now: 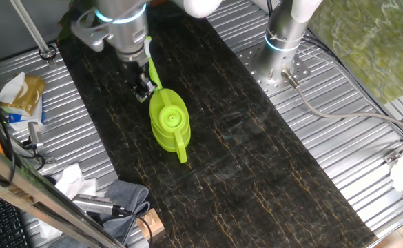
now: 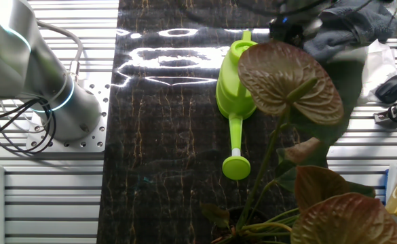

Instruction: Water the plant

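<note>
Gripper (image 1: pixel 142 86) sat at the can's (image 1: pixel 168 120) handle, shut and empty, so you were not yet grasping; next came grasping and lifting toward the plant (image 2: pixel 290 81).

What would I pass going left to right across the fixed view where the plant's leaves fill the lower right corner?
Grey robot arm base → dark tabletop strip → lime-green watering can → the plant → black device at the right edge.
</note>
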Controlling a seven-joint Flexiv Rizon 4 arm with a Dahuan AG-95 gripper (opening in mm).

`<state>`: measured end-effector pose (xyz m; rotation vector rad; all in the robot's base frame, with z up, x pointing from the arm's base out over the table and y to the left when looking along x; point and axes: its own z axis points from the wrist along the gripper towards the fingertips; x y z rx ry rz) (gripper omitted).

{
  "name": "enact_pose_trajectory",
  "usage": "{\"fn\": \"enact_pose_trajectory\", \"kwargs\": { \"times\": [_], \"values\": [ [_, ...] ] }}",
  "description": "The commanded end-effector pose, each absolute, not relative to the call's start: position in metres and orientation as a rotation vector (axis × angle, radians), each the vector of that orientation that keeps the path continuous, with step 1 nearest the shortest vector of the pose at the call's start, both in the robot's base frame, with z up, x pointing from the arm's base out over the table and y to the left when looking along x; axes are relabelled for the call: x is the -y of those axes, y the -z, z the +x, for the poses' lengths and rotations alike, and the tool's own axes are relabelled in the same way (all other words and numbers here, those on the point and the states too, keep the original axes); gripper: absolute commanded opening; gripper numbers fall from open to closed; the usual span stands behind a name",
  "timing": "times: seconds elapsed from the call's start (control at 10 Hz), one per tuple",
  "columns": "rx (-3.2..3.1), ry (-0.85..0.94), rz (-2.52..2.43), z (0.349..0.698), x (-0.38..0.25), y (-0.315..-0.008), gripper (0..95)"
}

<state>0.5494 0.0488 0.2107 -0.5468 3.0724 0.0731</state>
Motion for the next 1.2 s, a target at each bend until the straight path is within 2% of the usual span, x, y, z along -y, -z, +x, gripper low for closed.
{"fn": "enact_pose_trajectory", "kwargs": {
  "times": [0.1, 0.4, 0.7, 1.2],
  "values": [
    [-3.073, -0.067, -0.506, 0.55, -0.059, -0.206, 0.0],
    [-3.079, -0.04, -0.534, 0.549, -0.07, -0.2, 0.0],
    [-3.06, 0.07, -0.741, 0.546, -0.082, -0.195, 0.0],
    [-2.996, 0.133, -1.01, 0.543, -0.089, -0.194, 0.0]
  ]
}}
